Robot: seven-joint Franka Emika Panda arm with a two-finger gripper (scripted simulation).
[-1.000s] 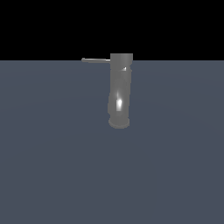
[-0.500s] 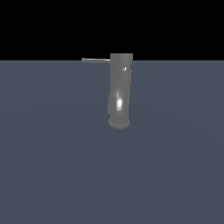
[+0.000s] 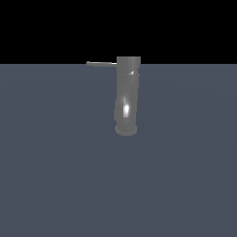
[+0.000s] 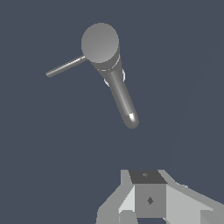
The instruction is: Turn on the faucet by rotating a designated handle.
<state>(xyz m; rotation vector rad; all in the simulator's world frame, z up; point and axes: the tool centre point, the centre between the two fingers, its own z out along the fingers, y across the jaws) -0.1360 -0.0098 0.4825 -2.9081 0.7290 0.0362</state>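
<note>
**Faucet alone on the slate floor, gripper well clear**

Slate-blue flat ground [image 3: 55, 176] fills the exterior view below a black backdrop. On it stands the grey glossy upright faucet tube [image 3: 127, 92], slightly bent, on a wider round foot, with a bright highlight low on its side. From the faucet's top the thin flat grey handle rod [image 3: 101, 63] juts level toward the exterior view's left. In the wrist view the faucet [image 4: 109, 65] is seen from above, the handle [image 4: 65, 66] sticking out from its round cap. The white robot gripper [image 4: 146, 201] sits well apart from the faucet, touching nothing; whether its jaws are spread I cannot tell.
</note>
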